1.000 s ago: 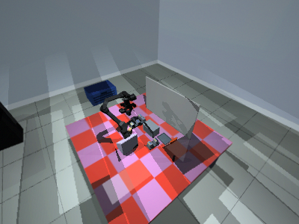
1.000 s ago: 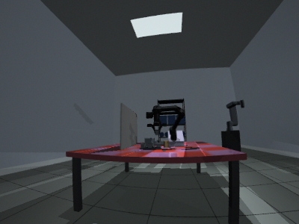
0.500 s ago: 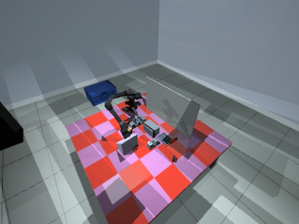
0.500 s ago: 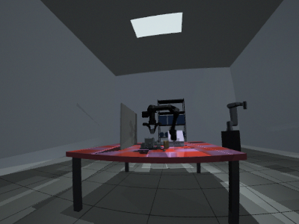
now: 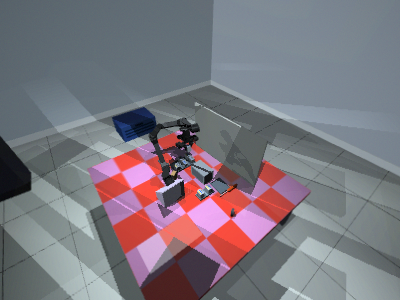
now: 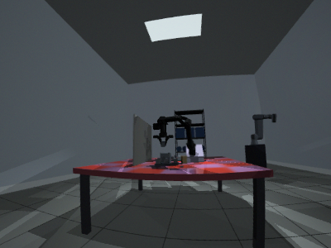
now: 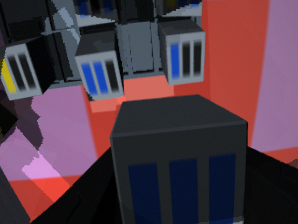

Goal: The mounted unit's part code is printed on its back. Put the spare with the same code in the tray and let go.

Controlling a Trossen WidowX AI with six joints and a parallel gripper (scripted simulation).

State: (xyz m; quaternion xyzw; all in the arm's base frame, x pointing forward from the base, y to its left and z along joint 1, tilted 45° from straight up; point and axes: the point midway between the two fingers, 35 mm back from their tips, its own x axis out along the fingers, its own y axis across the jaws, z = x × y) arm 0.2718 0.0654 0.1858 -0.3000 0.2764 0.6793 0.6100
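Observation:
My gripper point(image 5: 188, 149) point(image 6: 164, 142) point(image 7: 165, 145) is shut on a grey block-shaped spare point(image 7: 177, 115) with three dark blue bars on its face. It points down and holds the spare above the table, over the rack side. In the wrist view other spares stand in a grey rack point(image 7: 137, 50): one spare point(image 7: 23, 72) with a yellow and two black bars, one point(image 7: 101, 76) with two blue and one black, one point(image 7: 185, 57) with one blue and two black. A flat dark grey shape point(image 5: 220, 186), perhaps the tray, lies near the panel. I cannot tell which thing is the mounted unit; no printed code is legible.
A large upright grey panel point(image 5: 227, 142) point(image 6: 141, 140) stands beside the work area. A grey box point(image 5: 202, 172), a pale box point(image 5: 171, 193) and small pale parts point(image 5: 204, 192) stand on the checkered table point(image 5: 135, 235) point(image 6: 232, 170). An orange stick point(image 5: 229, 190) and a small dark object point(image 5: 233, 213) lie nearby.

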